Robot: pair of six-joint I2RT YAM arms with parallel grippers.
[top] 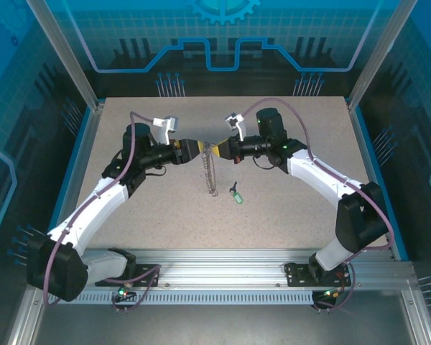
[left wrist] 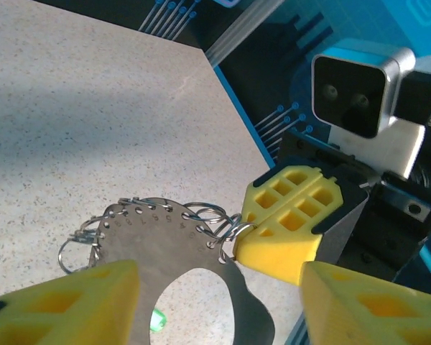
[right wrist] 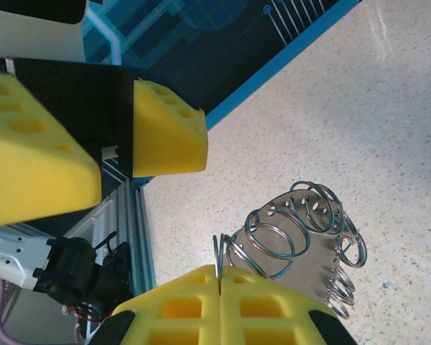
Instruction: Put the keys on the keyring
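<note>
Right gripper (right wrist: 219, 277): yellow pads closed, pinching one wire ring of the keyring (left wrist: 165, 237), a flat grey metal loop fringed with silvery rings, hung above the table.
Left gripper (left wrist: 219, 277): fingers spread wide, clamping nothing.
Key (top: 235, 194): tiny, dark metal, green tag; flat on the speckled beige table (top: 287, 215), just right of the hanging loop, nearer the right arm; long axis near-far.
Count: one key, one keyring.

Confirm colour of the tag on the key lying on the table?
Bright green tag; clearest in the top external view.
</note>
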